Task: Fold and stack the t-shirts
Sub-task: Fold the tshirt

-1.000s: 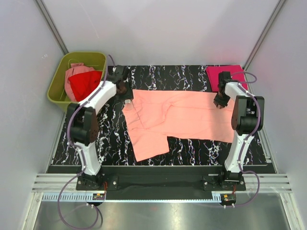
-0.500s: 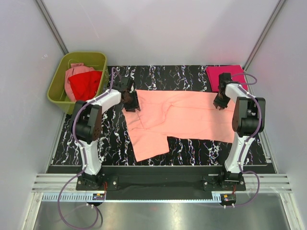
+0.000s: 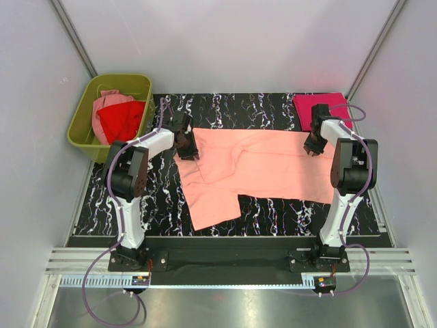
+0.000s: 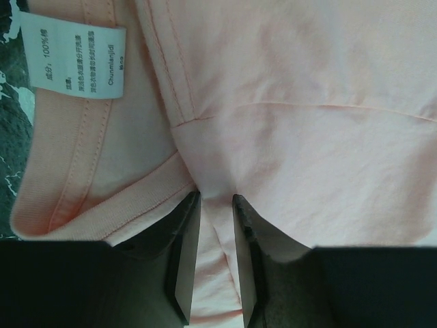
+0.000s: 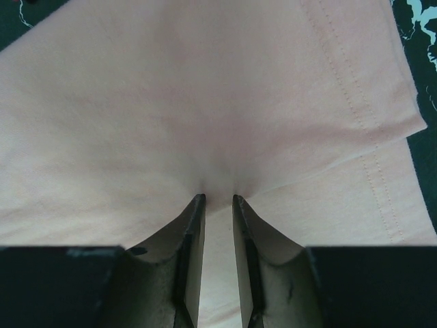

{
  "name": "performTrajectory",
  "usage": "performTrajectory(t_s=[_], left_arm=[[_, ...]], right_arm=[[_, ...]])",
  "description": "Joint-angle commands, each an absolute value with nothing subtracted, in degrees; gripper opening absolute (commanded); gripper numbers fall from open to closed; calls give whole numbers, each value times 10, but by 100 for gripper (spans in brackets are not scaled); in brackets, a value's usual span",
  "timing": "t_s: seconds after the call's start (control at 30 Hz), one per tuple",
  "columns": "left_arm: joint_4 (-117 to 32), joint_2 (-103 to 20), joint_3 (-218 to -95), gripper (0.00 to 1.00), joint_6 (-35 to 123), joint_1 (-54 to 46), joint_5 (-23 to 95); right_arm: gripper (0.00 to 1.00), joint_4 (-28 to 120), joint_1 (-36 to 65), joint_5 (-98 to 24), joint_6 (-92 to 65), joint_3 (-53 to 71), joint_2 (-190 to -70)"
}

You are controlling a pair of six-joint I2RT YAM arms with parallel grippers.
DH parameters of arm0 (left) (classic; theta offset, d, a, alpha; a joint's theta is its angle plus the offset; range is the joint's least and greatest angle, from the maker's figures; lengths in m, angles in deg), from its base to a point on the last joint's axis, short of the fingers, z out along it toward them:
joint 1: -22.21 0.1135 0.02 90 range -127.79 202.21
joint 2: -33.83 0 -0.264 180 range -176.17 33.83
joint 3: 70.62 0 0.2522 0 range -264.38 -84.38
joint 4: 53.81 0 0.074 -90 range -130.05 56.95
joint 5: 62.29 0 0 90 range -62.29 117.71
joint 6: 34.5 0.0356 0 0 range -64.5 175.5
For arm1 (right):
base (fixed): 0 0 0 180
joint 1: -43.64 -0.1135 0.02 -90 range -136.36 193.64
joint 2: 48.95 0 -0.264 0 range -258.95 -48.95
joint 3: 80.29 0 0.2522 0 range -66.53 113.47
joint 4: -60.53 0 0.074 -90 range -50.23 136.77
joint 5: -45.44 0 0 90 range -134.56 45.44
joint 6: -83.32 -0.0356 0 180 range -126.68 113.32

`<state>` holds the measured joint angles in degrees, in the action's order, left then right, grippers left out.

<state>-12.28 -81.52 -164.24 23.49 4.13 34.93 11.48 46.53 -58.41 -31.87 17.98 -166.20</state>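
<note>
A salmon-peach t-shirt lies spread across the black marbled table. My left gripper is closing on its far-left corner by the collar; the left wrist view shows the fingers closing on a fold of peach cloth beside the white care label. My right gripper is shut on the shirt's far-right edge; its fingers pinch the cloth near the stitched hem. A folded magenta-pink t-shirt lies at the far right corner. A red t-shirt and a dusty pink t-shirt sit in the bin.
The olive-green bin stands off the table's far-left corner. Grey walls close in on both sides. The table's marbled top shows in front of the shirt.
My left gripper moved right and nearer, onto the shirt's far-left corner, and is closing on it. The right gripper has stayed put on the right edge.
</note>
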Motion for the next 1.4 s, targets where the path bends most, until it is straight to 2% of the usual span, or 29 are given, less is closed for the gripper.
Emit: performTrajectory(t_s=[0.0, 0.13, 0.23, 0.37, 0.4, 0.47, 0.77, 1.27, 1.37], left_arm=[[-128, -817, -1656, 31, 229, 41, 332], [-130, -823, -1655, 31, 224, 41, 333], [-129, -828, -1656, 27, 224, 41, 332], [-116, -833, -1667, 12, 220, 41, 322], [-113, -833, -1670, 5, 221, 41, 320], [-101, -832, -1680, 0, 221, 41, 309], [-13, -838, -1739, 0, 225, 41, 232], [13, -857, -1753, 0, 226, 41, 217], [14, -852, -1761, 11, 232, 40, 230]], right_arm=[[29, 128, 466, -585, -312, 178, -1629], [30, 127, 467, -586, -313, 177, -1628], [29, 128, 467, -588, -312, 177, -1628], [29, 127, 469, -591, -311, 176, -1629], [29, 128, 470, -592, -311, 177, -1629], [29, 128, 472, -593, -309, 177, -1629], [29, 127, 482, -601, -305, 178, -1631], [28, 118, 487, -617, -301, 193, -1648], [28, 114, 487, -612, -297, 204, -1646]])
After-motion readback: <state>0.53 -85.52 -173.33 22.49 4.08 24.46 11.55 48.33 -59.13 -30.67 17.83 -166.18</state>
